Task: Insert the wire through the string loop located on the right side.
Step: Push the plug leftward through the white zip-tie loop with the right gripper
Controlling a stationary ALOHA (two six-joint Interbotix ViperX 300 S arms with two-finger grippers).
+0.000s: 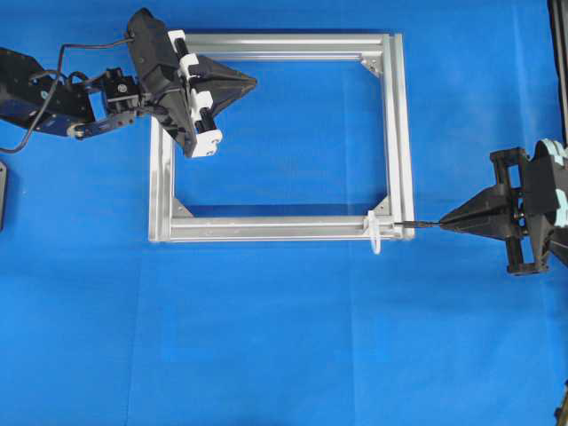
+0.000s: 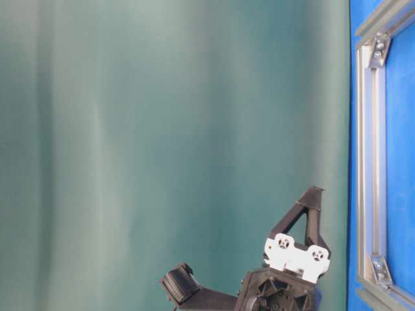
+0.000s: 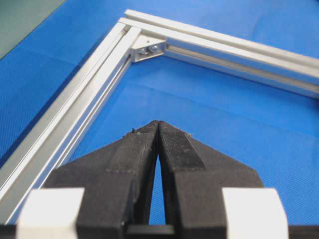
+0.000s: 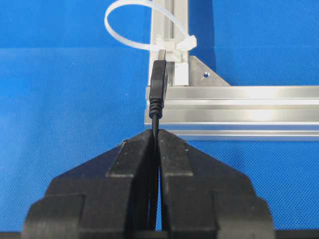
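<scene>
1. Right wrist view: nearest the camera, the right hand [image 4: 155, 133] is gripping the wire [image 4: 157, 87], its fingers [image 4: 130, 159] closing tight on the thin black cable just behind the plug.
2. Beyond the fingers, the plug is lying over the near rail of the silver frame [image 4: 249, 107], and its grey metal tip is pointing at the white clip on the rail past it.
3. Farther still, the string loop [image 4: 130, 22] is arching up and to the left from that clip, beside the tip and not yet threaded.
4. A corner bracket [image 4: 204, 73] is sitting just right of the clip.
5. Overhead view: the right hand [image 1: 446, 221] is reaching in from the right edge, the wire [image 1: 410, 224] is touching the frame's [image 1: 275, 229] lower right corner, and the string loop [image 1: 375, 232] is hanging just beside it.
6. Well apart, at the frame's upper left corner, the left hand [image 1: 251, 84] is hovering closed and holding nothing.
7. Left wrist view: the left hand [image 3: 157, 124] is showing its fingers [image 3: 175, 149] meeting at the tips above the blue tabletop [image 3: 224, 109], inside the frame [image 3: 89, 84].
</scene>
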